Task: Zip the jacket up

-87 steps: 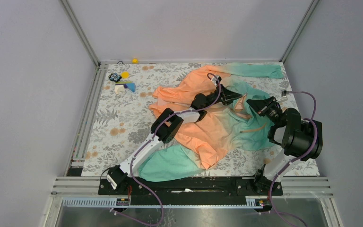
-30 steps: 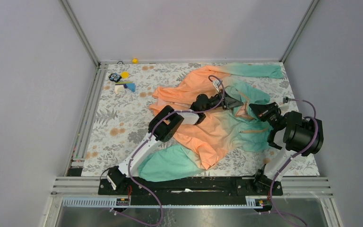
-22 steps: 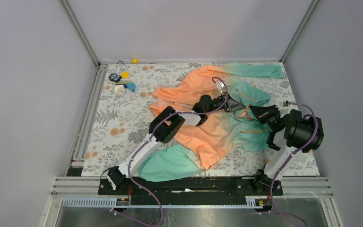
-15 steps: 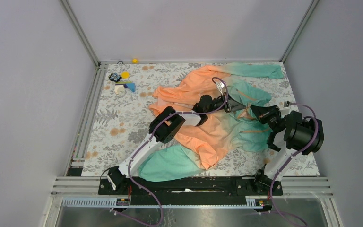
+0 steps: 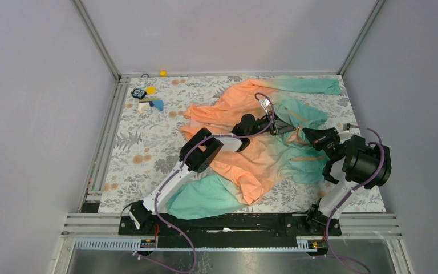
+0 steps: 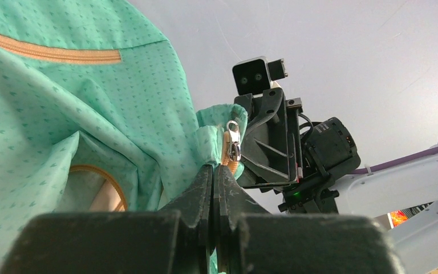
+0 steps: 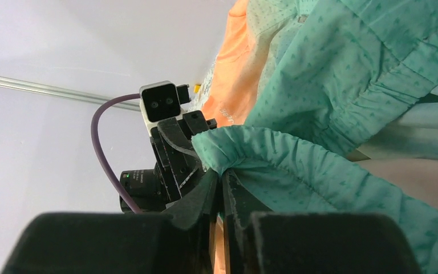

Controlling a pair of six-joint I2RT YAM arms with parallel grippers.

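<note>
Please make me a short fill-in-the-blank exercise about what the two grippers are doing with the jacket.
The left gripper is ___ on the jacket, close to the metal zipper pull.
The right gripper pinches the jacket's ___ part (orange or teal).
The number of grippers holding the jacket is ___.
Missing words: shut; teal; two.

You have bare floral table (image 5: 140,154) down the whole left side, broken only by small toys (image 5: 147,98) in the far-left corner. The jacket (image 5: 262,157) blankets the middle and right. Over its teal part the left gripper (image 5: 289,129) and right gripper (image 5: 307,133) face each other almost touching, both pinched on fabric, so nothing passes between them.
</note>
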